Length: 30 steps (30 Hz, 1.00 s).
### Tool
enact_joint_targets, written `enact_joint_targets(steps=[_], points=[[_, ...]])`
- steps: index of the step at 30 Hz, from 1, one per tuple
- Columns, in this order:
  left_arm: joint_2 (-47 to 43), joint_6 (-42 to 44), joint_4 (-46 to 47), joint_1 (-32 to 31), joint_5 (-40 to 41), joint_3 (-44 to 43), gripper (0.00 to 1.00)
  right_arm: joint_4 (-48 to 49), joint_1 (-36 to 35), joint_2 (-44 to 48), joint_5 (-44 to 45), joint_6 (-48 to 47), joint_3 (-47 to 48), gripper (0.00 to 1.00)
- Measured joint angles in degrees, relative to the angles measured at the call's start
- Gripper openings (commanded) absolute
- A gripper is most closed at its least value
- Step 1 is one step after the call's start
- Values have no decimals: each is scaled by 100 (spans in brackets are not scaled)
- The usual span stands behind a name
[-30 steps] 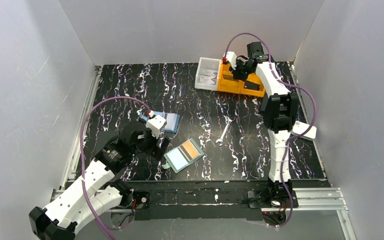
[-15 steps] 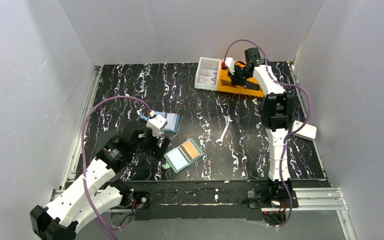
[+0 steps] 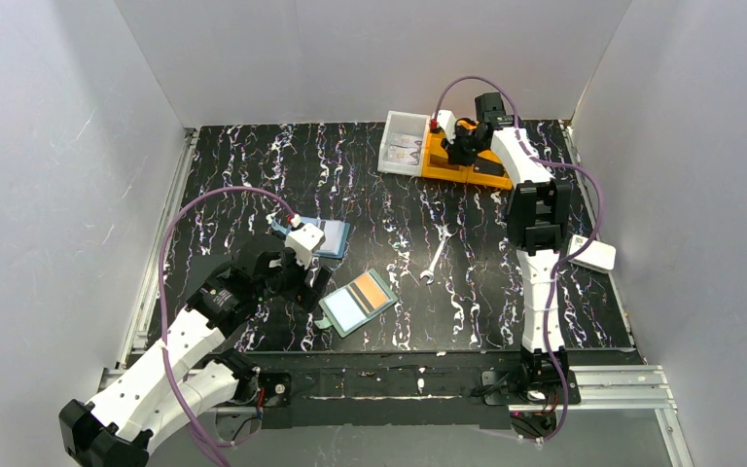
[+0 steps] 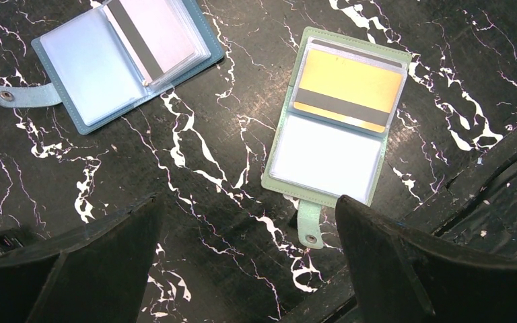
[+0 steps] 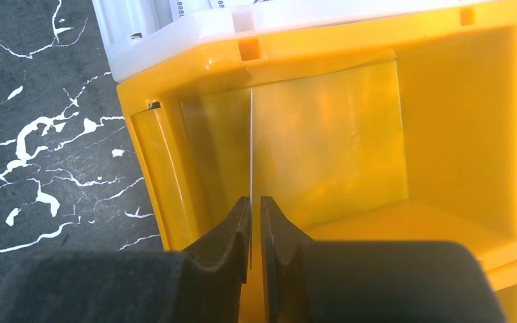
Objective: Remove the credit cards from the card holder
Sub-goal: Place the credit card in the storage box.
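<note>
Sage-green soft card holder lies open at 6 o'clock, orange plastic card inside, near wide, empty left jaws. Right jaws, barely parted around a thin card in the yellow plastic bin, should open wider before lifting.

Bright, even overhead light left soft shadows, glare whitened the card holder's clear panel, and the near fingers of the left pincer were dark and blurred.

We've got our left arm bent low, its left gripper spread wide and pointing down. Our right arm is stretched far out, right gripper angled down, fingers nearly together, just a thin slit between.
</note>
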State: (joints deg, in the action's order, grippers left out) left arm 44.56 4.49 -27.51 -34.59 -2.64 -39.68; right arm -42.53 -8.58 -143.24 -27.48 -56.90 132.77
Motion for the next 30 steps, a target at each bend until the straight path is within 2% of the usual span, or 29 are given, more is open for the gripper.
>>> enact_joint_targets(steps=[11, 16, 30], points=[[0, 0, 1, 4, -45, 0, 98, 274, 0, -24, 170, 306, 0, 28], [0, 0, 2, 35, -80, 0, 98, 497, 0, -24, 347, 542, 0, 35], [-32, -15, 22, 109, -145, 0, 98, 849, 0, 100, 677, 1081, -67, 40]])
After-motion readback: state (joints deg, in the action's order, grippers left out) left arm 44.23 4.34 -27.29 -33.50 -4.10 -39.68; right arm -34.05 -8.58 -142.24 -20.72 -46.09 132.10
